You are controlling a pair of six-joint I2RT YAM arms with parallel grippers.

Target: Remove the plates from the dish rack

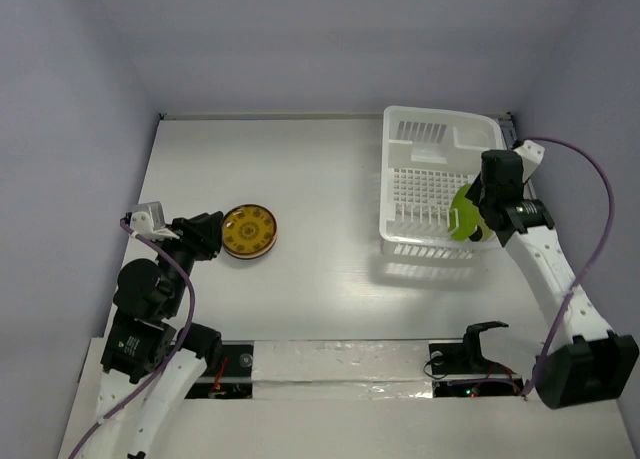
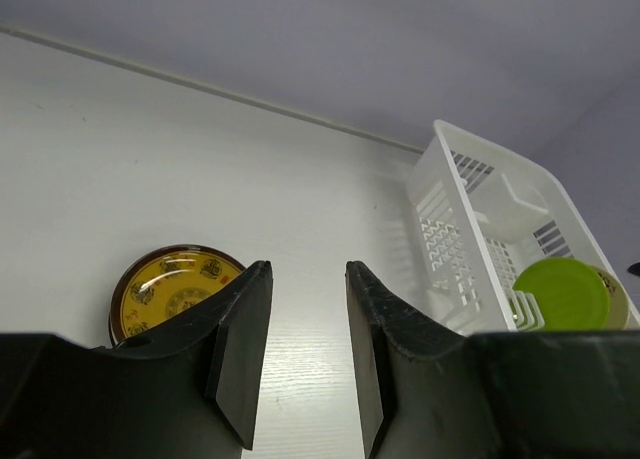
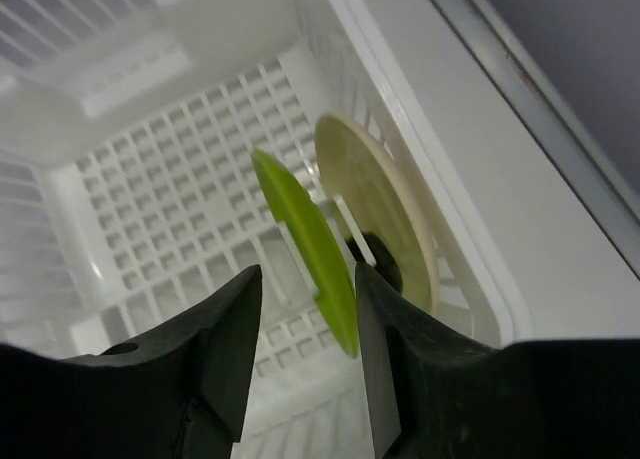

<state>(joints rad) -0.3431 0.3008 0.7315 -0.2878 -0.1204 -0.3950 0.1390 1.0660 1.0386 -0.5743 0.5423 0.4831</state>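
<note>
The white dish rack (image 1: 415, 184) stands at the back right of the table. A green plate (image 3: 305, 249) and a cream plate (image 3: 385, 204) stand on edge at its right side; both also show in the top view, the green one (image 1: 463, 215) in front. My right gripper (image 3: 310, 314) is open, its jaws still short of the green plate's rim. A yellow plate with a brown rim (image 1: 248, 230) lies flat on the table at the left. My left gripper (image 2: 308, 279) is open and empty, just beside it.
The rack (image 2: 470, 249) has a raised compartment at its far end. White taped strip (image 1: 340, 364) runs along the table's near edge. Walls close the table on the left, back and right.
</note>
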